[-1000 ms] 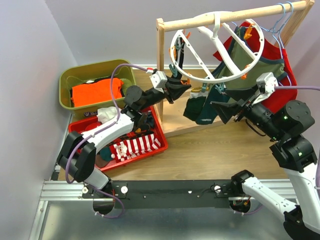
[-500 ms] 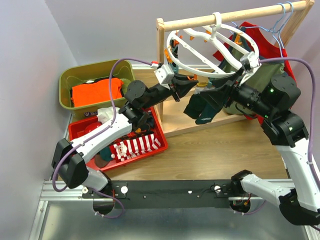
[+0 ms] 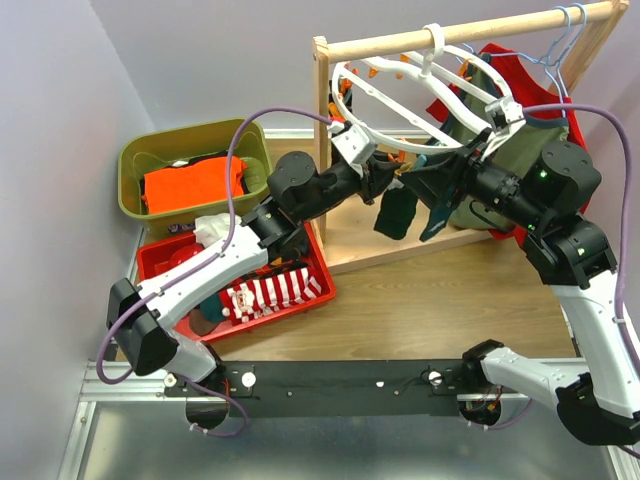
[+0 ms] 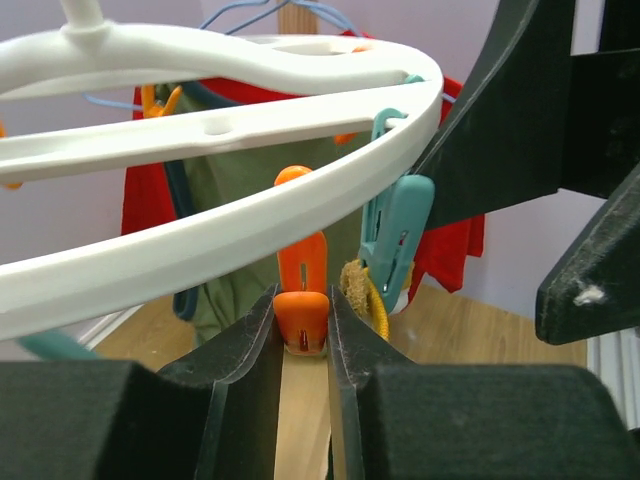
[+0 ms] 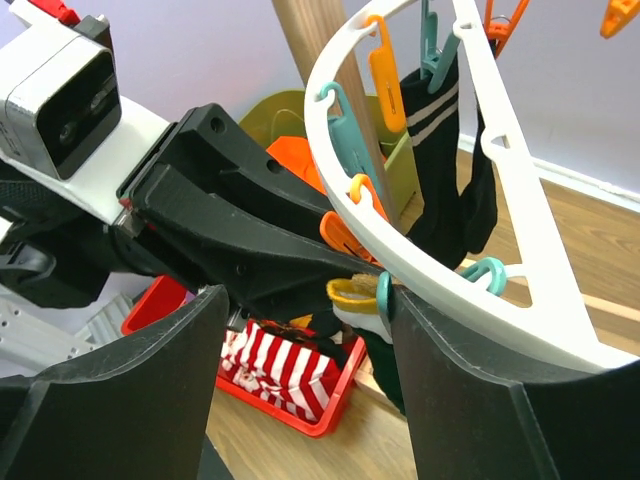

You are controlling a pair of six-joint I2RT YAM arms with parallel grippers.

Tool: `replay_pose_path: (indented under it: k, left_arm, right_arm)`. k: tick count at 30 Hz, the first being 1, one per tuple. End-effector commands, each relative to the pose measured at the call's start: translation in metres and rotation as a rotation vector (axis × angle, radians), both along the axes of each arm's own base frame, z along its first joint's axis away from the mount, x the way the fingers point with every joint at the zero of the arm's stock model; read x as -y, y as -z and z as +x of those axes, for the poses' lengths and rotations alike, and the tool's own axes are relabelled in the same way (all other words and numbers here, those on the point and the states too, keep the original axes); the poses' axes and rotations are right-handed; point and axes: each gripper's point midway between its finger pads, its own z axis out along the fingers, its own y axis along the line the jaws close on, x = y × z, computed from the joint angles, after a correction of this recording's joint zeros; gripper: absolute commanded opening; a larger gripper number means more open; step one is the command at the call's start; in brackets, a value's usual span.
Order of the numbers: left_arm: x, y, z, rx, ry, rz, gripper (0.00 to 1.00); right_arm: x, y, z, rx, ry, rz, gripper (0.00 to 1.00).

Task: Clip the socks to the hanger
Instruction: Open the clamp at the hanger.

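left pincer [image 4: 302, 312] is squeezing the orange clip [image 4: 300, 262] on the hanger [image 4: 250, 212]; yellow-cuffed sock [image 5: 352, 292] is hanging just beside it, ahead of right pincer [image 5: 308, 300], which is gaping wide, empty.

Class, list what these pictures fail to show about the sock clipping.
Left wrist view: mouth of the orange clip, buried between fingers of the left hand.
Right wrist view: most of the yellow-cuffed sock, behind the right hand's own fingers.
Top view: part of the red basket, under the left arm.
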Motion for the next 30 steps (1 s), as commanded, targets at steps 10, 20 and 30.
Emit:
replay_pose_path:
  k: [10,20,30]
  left_arm:
    - [-0.016,-0.006,0.015,-0.051,-0.159,0.051,0.16]
    - [-0.006,-0.02,0.002,-0.033,-0.096,0.04,0.16]
    - [0.002,-0.024,-0.007,-0.024,-0.056,0.038,0.16]
  right_arm:
    - [0.042,-0.028,-0.002,0.126,0.208,-0.015,0.73]
    - [-0.004,-0.013,-0.006,0.037,-0.033,0.028,0.7]
    - [0.0,0.001,0.026,-0.02,0.095,0.094,0.68]
